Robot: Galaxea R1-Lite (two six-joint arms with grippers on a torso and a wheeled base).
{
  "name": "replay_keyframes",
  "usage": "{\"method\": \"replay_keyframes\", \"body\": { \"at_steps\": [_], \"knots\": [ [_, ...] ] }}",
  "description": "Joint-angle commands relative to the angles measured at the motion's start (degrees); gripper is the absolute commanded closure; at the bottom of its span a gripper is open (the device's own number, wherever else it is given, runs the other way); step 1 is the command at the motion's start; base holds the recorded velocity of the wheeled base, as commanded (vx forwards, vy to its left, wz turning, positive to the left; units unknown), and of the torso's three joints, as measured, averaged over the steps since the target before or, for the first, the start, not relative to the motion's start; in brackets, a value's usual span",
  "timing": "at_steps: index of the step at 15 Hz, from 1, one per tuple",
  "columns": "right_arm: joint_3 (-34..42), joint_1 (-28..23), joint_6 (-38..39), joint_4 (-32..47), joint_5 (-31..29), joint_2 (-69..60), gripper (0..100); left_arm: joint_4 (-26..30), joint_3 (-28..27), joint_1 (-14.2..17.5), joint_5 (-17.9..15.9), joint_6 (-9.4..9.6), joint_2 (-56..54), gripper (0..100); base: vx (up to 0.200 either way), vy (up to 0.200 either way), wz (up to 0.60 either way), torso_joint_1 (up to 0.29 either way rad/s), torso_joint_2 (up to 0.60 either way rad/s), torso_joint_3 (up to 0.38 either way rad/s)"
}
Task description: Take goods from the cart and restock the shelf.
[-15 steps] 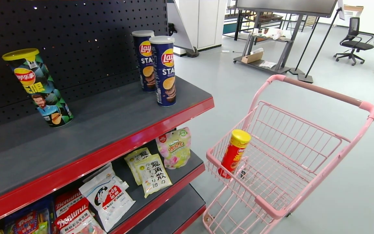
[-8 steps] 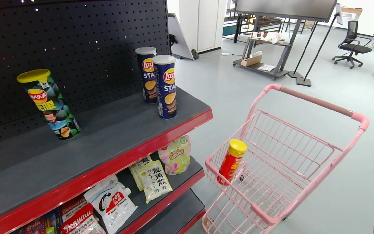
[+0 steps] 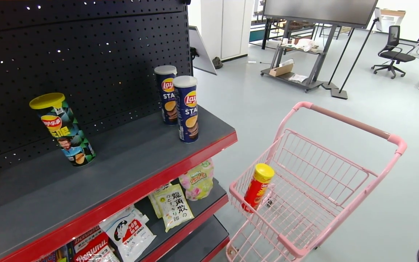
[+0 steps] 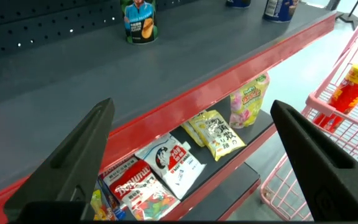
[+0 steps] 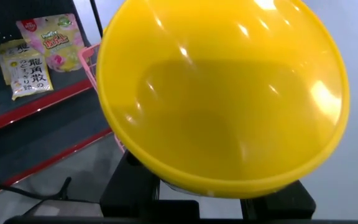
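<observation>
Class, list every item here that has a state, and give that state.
Two blue white-lidded crisp cans: upright, closed.
Green-and-black yellow-lidded crisp can: upright, closed.
Red yellow-lidded can: standing in pink wire cart, closed.
Left gripper: open, empty.
Right gripper: shut on a yellow-capped can.

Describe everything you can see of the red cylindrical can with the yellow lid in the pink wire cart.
The red cylindrical can has a shut, glossy, plastic-looking yellow lid and yellow print on its side. It stands on end on the wire floor of the pink wire cart, in the basket corner nearest the grey shelf, lid above the near rim. It sits close against the wires; contact is unclear. It looks slightly tilted, possibly a lens effect.
</observation>
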Motion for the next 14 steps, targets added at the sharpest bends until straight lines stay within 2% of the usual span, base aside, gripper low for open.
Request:
{"method": "replay_keyframes", "body": {
  "at_steps": [1, 5, 14],
  "knots": [
    [-0.1, 0.02, -0.01, -0.04, -0.08, 0.9, 100, 0.0, 0.01, 0.0, -0.02, 0.02, -0.02, 0, 0.0, 0.0, 0.0, 0.154, -0.35, -0.207],
    [-0.01, -0.15, -0.1, -0.12, -0.69, 1.86, 100, 0.0, 0.01, 0.0, -0.02, 0.02, -0.02, 0, 0.0, 0.0, 0.0, 0.09, -0.21, -0.114],
    [1.66, -0.68, -0.28, -0.04, -0.87, -1.57, 100, 0.0, 0.01, 0.0, -0.02, -0.07, -0.02, 0, 0.0, 0.0, 0.6, 0.007, 0.0, -0.002]
  ]
}}
